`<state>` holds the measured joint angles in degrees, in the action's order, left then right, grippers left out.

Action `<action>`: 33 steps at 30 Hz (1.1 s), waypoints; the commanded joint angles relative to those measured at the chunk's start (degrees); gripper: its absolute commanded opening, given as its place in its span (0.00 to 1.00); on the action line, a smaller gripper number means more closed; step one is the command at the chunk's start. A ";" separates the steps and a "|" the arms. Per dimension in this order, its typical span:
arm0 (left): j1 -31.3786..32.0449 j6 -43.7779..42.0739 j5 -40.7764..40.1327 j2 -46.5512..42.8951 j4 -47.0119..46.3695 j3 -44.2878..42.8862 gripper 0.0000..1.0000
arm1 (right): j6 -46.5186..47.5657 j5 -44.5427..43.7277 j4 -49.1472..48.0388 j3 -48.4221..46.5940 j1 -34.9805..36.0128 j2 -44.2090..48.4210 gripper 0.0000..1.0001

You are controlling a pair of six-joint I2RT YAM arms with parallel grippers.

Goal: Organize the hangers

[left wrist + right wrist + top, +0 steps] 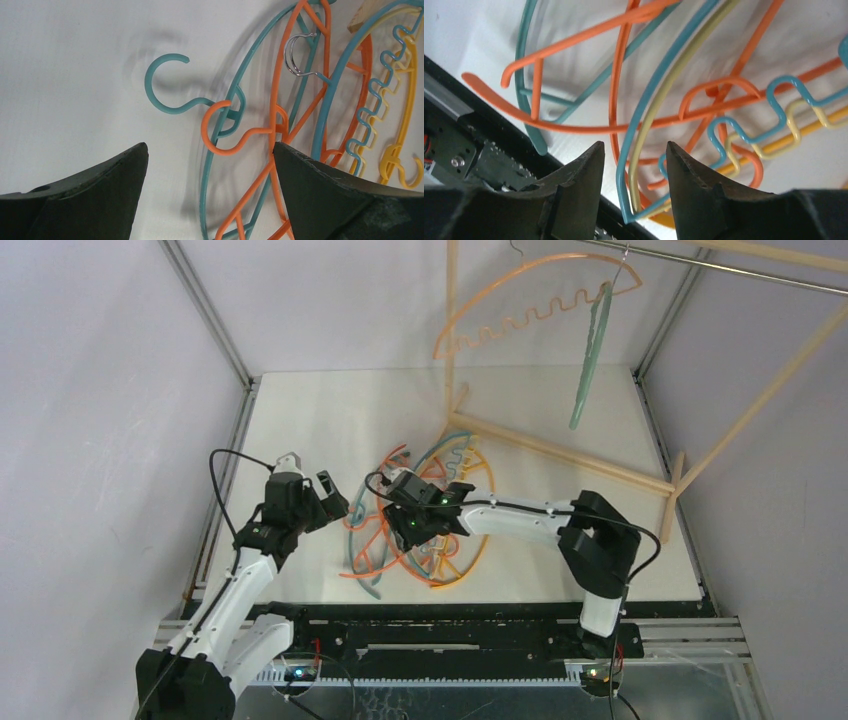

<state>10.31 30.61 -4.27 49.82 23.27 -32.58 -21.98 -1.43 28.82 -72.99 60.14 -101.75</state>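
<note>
A tangled pile of hangers (385,530) in orange, teal, blue and yellow lies on the white table. An orange hanger (540,305) and a teal hanger (592,355) hang from the metal rod. My left gripper (335,495) is open at the pile's left edge. In the left wrist view it (210,150) hovers over a teal bar (207,170) and an orange hook (220,137). My right gripper (418,532) is over the pile's middle. In the right wrist view it (634,150) is open, with a blue bar (644,120) and a pale yellow bar (661,112) between the jaws, not clamped.
The pale wooden rack (560,450) stands at the back right, with its base bar beside the pile. The metal rod (720,265) crosses the top. The black rail at the table's near edge (479,150) runs close under the right gripper.
</note>
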 commanded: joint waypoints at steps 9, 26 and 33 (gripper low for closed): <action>-0.45 1.25 0.01 -2.93 -0.24 2.20 0.99 | -1.42 -2.05 -0.75 -8.23 0.61 -6.21 0.52; -0.42 2.65 -0.46 -4.46 0.28 1.52 0.99 | 0.05 -3.21 -0.08 -8.23 -1.19 -8.54 0.38; -0.38 3.23 -0.62 -4.97 0.28 1.39 0.99 | 2.44 1.22 -0.22 -7.95 -1.27 -1.93 0.27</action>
<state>10.31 32.95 -4.32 45.98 24.43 -30.39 -22.15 -3.53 30.41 -79.46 59.16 -111.28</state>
